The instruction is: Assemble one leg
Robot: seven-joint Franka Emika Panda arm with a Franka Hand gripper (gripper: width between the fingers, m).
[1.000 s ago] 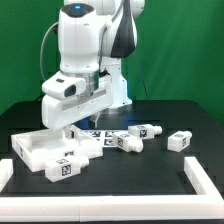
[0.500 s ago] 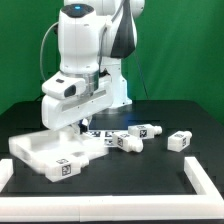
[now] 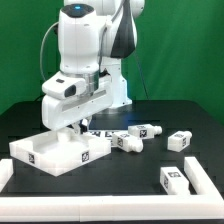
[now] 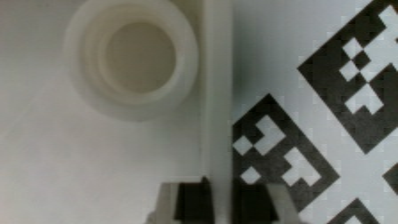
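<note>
My gripper [image 3: 72, 127] is down at the far rim of the large white rimmed panel [image 3: 45, 155], which lies at the exterior view's left. In the wrist view the fingers [image 4: 185, 203] stand close together with the panel's thin wall between them. A round socket [image 4: 134, 55] and tag stickers [image 4: 329, 120] fill that view. Three stubby white tagged legs lie apart from the gripper: one [image 3: 127, 142] beside the panel, one [image 3: 148, 131] behind it, one [image 3: 180, 140] further right. A fourth tagged block [image 3: 172, 180] lies at the front right.
White rails run along the table's front [image 3: 100, 208], its left edge [image 3: 5, 172] and its right edge [image 3: 207, 180]. The marker board [image 3: 98, 133] lies flat just behind the panel. The robot's base [image 3: 110, 90] stands behind the work area.
The panel has turned and slid toward the exterior view's right with my gripper on its rim. The tagged block at the front right lay against the panel's front earlier.
</note>
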